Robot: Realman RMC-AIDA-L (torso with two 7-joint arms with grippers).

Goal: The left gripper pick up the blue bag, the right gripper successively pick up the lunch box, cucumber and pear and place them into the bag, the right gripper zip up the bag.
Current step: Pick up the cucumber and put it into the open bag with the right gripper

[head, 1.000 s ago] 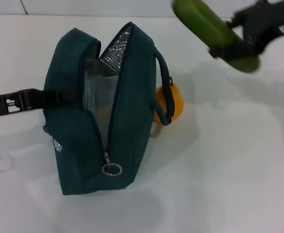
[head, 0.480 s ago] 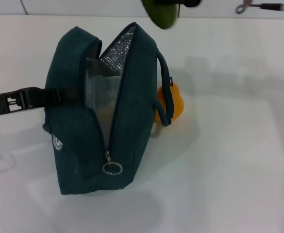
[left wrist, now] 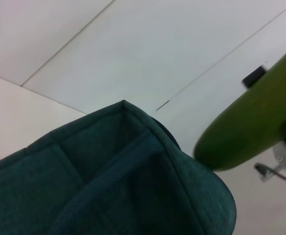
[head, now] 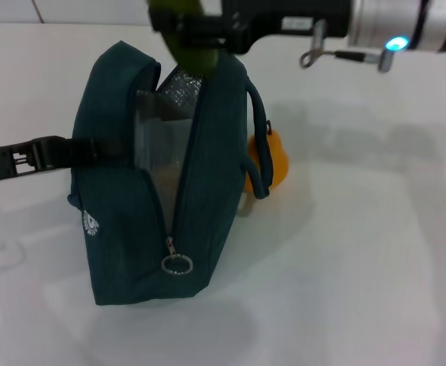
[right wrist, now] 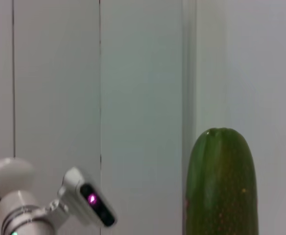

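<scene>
— Anything legible from your end? I'm checking all three feeds.

— I can't read a word. The blue bag point(head: 123, 221) carries a small white round logo point(head: 91, 223) low on its side, but its marks are too small for me to make out.

— And the right gripper point(head: 188, 23)?

— I see a pale patch on its black block, unreadable. No numbers or signs anywhere else.
</scene>
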